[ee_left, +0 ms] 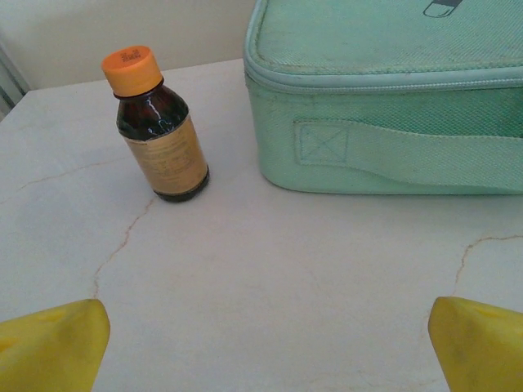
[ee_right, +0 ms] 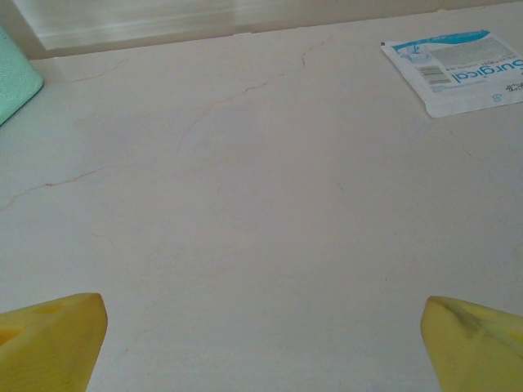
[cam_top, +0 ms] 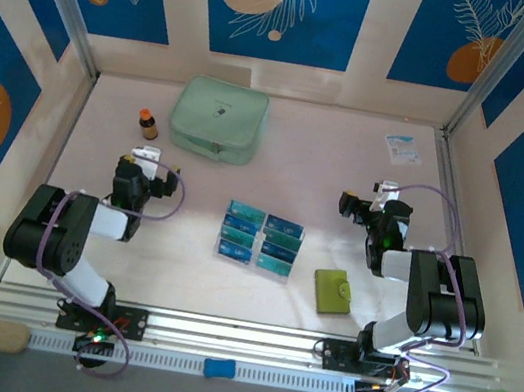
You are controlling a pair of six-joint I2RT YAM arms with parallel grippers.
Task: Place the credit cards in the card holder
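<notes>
**Both jaws wide apart and empty, cards laid out mid-bench**

The credit cards (cam_top: 261,238) lie flat in the middle of the bench (cam_top: 306,178), set close together in two columns side by side, blue and teal faces up. Just to their right, apart from them, the olive card holder (cam_top: 333,291) lies flat with a small round spot on its upper face. Nothing touches the cards or the holder.

The left arm (cam_top: 64,227) reaches forward on the left side of the bench. The left jaws stand wide apart with nothing between them: in the left wrist view the yellow fingertips (ee_left: 49,343) sit at the two lower corners, with bare bench between them. Ahead of them stands a small brown bottle (cam_top: 147,124) with an orange cap — upright, just left of a pale mint zip pouch (cam_top: 218,119) and not touching it. The pouch's strap handle faces that camera.

The right arm (cam_top: 437,298) is folded on the right side, its wrist well apart from the cards. The right jaws are likewise spread wide and hold nothing — the right wrist view has their yellow tips at its lower corners over bare bench. A white-and-blue paper packet (cam_top: 402,148) lies flat far ahead, near the back right corner.
</notes>
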